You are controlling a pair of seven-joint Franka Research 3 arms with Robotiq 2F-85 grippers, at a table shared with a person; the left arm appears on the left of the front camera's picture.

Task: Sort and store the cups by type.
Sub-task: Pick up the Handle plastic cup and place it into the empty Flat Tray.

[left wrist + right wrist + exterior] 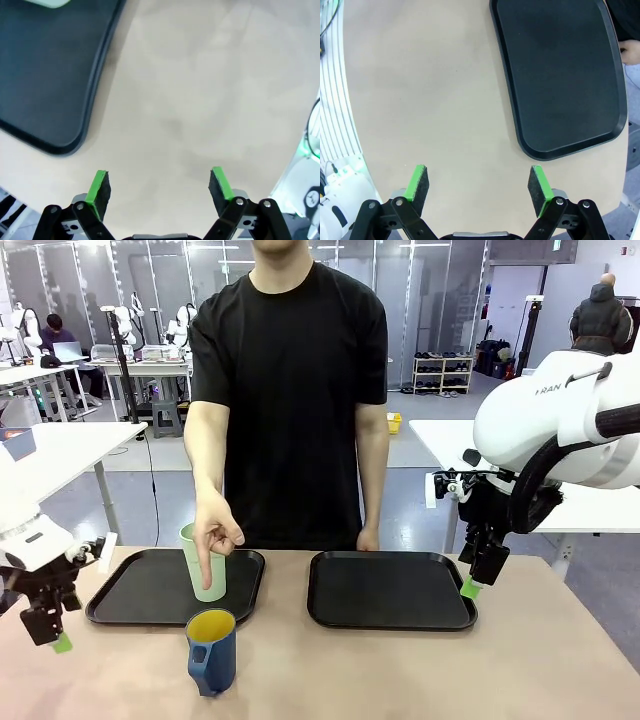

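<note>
Item 1, our reference: left tray, black, shallow rim, on the tan table

Item 2: mint-green tumbler, which we record as upright on the left tray, at its right-hand half. A person's hand hangs in front of it, index finger pointing down across its wall; we cannot tell whether the finger touches it

Item 3: dark blue mug, yellow inside, upright on the table just off the left tray's near edge, on the robot's side of the tumbler and apart from it

Item 4: right tray, black, lying beside the left tray with a strip of table between them

Item 5: left gripper, which we find just off the left tray's outer corner, above bare table, jaws spread wide with nothing between the green pads

Item 6: right gripper, well apart from the left tray, beyond the right tray's outer corner, jaws likewise spread wide and holding nothing
</note>
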